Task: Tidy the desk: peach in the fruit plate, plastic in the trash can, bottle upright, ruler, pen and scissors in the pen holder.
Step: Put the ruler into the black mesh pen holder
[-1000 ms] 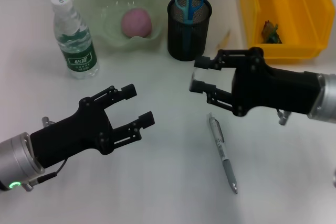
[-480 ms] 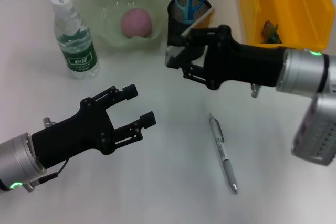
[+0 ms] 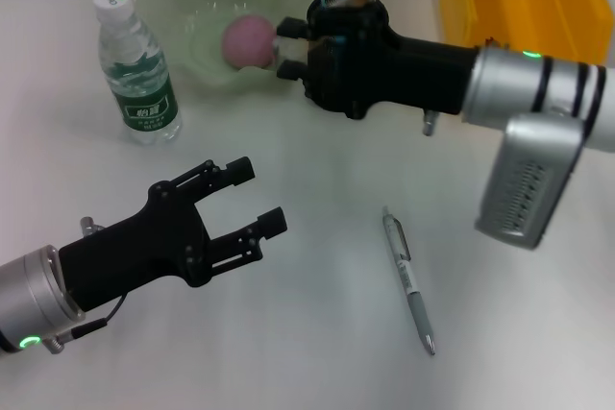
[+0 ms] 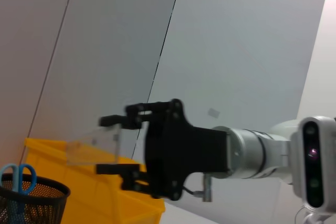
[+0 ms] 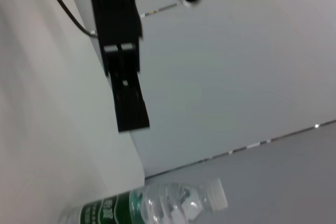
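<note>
Ruler (image 4: 93, 149), a clear plastic strip, is pinched between the fingers of the right hand (image 4: 111, 145), which hangs in the air over the black mesh pen holder (image 4: 37, 203) near the far edge of the tabletop (image 3: 317, 333). In the left wrist view the ruler's long axis runs roughly level, sticking out beyond the fingertips, and the holder's rim sits lower than it, with the blue scissors (image 4: 16, 174) already standing inside. From the head view the right hand (image 3: 288, 47) covers most of the holder, so I cannot tell whether the ruler's free end is over the opening or past it. My judgement is that the ruler must tip end-down before it can drop in. The left hand (image 3: 258, 195) hovers spread and empty towards the near left corner, well apart from the holder.
</note>
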You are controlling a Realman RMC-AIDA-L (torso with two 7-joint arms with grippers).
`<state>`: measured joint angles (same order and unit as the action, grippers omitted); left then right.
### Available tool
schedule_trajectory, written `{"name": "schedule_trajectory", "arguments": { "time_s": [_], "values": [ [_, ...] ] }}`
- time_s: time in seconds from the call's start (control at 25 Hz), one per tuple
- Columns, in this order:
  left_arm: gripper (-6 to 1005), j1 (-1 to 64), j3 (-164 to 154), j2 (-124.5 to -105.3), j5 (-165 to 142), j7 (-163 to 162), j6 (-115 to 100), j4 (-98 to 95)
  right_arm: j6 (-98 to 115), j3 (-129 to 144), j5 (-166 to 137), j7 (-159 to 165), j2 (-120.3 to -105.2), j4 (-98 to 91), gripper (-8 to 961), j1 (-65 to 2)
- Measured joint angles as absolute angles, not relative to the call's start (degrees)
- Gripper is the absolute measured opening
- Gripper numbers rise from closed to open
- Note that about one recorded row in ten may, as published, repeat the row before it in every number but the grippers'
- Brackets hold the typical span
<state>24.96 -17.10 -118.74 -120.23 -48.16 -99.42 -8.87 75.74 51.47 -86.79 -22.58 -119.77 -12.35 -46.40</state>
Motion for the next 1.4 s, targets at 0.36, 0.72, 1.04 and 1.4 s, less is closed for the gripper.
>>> {"name": "schedule_trajectory", "arguments": {
  "time_s": [0.36, 0.72, 1.04, 1.4],
  "values": [
    [785, 25.1, -17.2, -118.65, -120.6, -48.1, -99.5, -8.9, 71.0, 51.0, -83.3, -19.0, -119.90, -6.3, 422, -51.2],
    [786, 25.4, -17.2, -118.46, -120.6, -48.1, -99.7, -9.0, 69.9, 50.9, -78.6, -7.9, -119.89, -4.9, 427, -51.3],
    [785, 26.0, -17.3, -118.47, -120.7, -48.8, -100.3, -9.2, 69.2, 50.7, -72.2, 1.7, -119.88, -2.9, 431, -52.4],
    [786, 26.2, -17.4, -118.39, -120.7, -49.0, -100.5, -9.1, 68.1, 50.4, -67.8, 9.2, -119.88, -2.2, 435, -52.8]
  ]
}}
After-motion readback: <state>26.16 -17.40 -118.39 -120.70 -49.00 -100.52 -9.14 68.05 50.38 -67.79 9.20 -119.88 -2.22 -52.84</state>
